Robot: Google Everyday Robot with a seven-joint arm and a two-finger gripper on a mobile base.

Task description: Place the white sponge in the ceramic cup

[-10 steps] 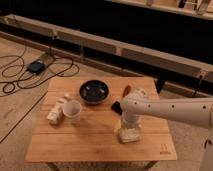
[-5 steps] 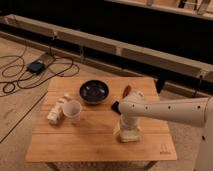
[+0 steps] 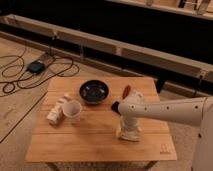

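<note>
white sponge (image 3: 131, 135) on table (image 3: 90, 146), 4 o'clock of ceramic cup (image 3: 72, 110), well apart | gripper (image 3: 128, 129) right over sponge, arm entering from 3 o'clock; grip state: cannot tell | cup upright, cream lumpy object (image 3: 55, 113) just beside at 9 o'clock | dark bowl (image 3: 94, 92) at cup's 1 o'clock

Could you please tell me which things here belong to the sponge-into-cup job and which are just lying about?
Job: small white sponge block, directly under the gripper, right of the cup; pale round ceramic cup.
Lying about: wide dark glossy bowl; long cream-white lumpy object beside the cup; small reddish object.
</note>
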